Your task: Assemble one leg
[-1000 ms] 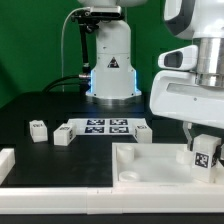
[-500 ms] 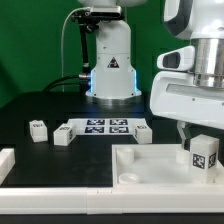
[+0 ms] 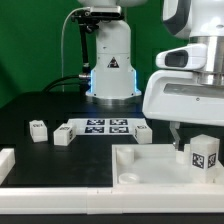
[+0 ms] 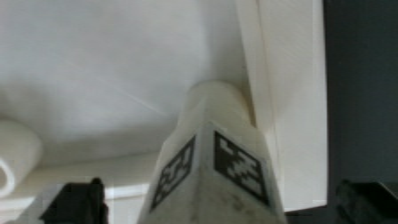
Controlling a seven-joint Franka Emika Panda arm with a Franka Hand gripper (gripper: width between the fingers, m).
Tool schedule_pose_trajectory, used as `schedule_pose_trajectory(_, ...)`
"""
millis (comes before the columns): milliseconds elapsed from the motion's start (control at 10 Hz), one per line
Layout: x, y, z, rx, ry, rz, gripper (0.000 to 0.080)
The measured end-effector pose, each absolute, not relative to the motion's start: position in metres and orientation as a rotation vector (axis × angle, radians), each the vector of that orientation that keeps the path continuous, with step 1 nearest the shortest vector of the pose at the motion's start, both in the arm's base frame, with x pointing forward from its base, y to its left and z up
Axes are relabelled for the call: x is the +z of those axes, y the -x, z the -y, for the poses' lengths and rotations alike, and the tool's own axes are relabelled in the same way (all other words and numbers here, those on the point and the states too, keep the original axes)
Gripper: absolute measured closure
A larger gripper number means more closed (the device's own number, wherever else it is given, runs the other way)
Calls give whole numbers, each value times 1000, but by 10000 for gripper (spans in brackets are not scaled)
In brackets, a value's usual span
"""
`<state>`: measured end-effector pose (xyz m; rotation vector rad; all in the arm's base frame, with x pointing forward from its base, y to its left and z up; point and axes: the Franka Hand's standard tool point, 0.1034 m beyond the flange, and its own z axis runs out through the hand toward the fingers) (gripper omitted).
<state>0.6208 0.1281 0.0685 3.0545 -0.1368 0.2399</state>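
Observation:
A leg (image 3: pixel 203 158), a chunky white post with a marker tag, stands upright at the corner of the large white panel (image 3: pixel 148 168) on the exterior view's right. My gripper (image 3: pixel 193 136) hangs just above it, and one dark finger (image 3: pixel 176 132) shows beside the leg. In the wrist view the leg (image 4: pixel 217 150) stands between my fingertips (image 4: pixel 80 202) with gaps on both sides. The gripper (image 4: pixel 214 208) is open and holds nothing.
Three more small white legs (image 3: pixel 38 129), (image 3: pixel 63 135), (image 3: pixel 141 132) sit around the marker board (image 3: pixel 105 126). A white block (image 3: pixel 6 160) lies at the exterior view's left edge. The robot base (image 3: pixel 110 62) stands behind.
The gripper has opened wider. The leg has stayed upright on the panel's corner.

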Motion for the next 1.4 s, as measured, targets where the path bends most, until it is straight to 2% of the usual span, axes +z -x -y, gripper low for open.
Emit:
schedule_pose_trajectory(600,73,-627,-121,191,-2831,-897,151)
schedule_pose_trajectory(900,72,-627,-118,183,-2814,-927,173)
schedule_pose_trajectory(1100,71,-626,-118,180,-2815,-927,498)
schedule_pose_trajectory(1400,71,-626,-118,182,-2834,-875,498)
